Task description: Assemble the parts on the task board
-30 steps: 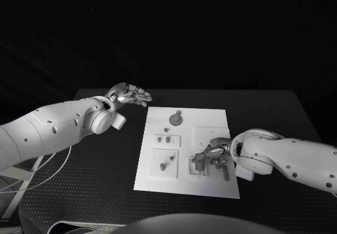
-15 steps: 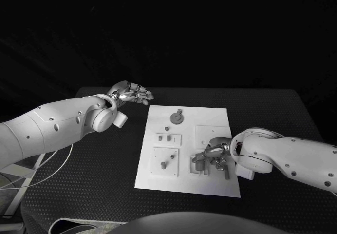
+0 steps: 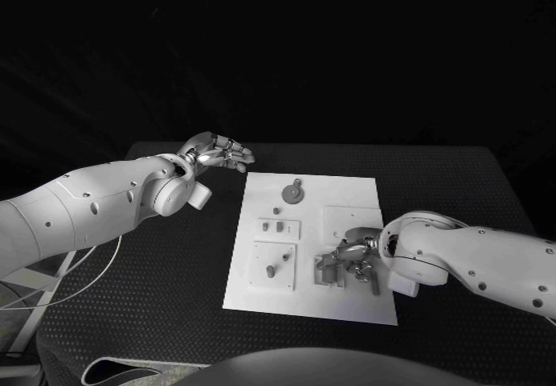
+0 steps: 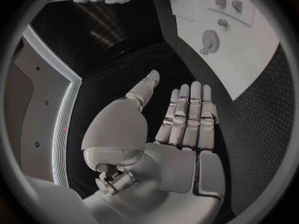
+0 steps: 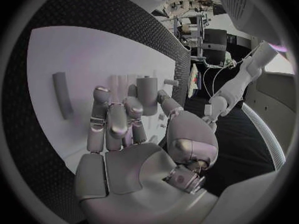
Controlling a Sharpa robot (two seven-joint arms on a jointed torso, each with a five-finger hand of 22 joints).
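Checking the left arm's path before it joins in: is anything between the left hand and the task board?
Nothing visible. The left hand, open, hovers over bare black table just off the task board's far left corner, with only mat between them.

Dim scene, black surroundings; wrist views bend at edges.

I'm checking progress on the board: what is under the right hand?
The right hand is over the task board, at its near right part. A grey cylindrical part stands by its fingertips, a grey bar lies beside. Whatever is beneath the palm is hidden.
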